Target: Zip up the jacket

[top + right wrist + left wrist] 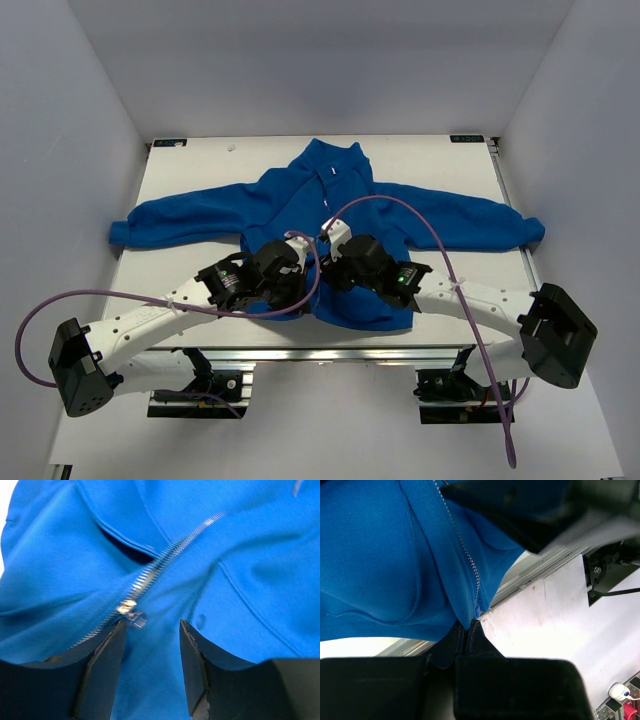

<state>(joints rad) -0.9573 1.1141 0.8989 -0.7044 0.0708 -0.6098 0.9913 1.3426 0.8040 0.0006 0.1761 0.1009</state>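
The royal-blue fleece jacket (330,205) lies flat on the table, sleeves spread, collar at the far side. My left gripper (296,272) is shut on the jacket's bottom hem at the lower end of the zipper (470,562), and the fabric is pinched between the fingertips (469,626). My right gripper (336,240) is open just above the jacket's front. The silver zipper slider (127,607) with its clear pull tab (137,620) lies just beyond the left finger (107,650), and nothing is between the jaws.
The table's near edge with its metal rail (330,352) lies just below the hem. A purple cable (420,225) arcs over the jacket's right side. White enclosure walls stand on three sides.
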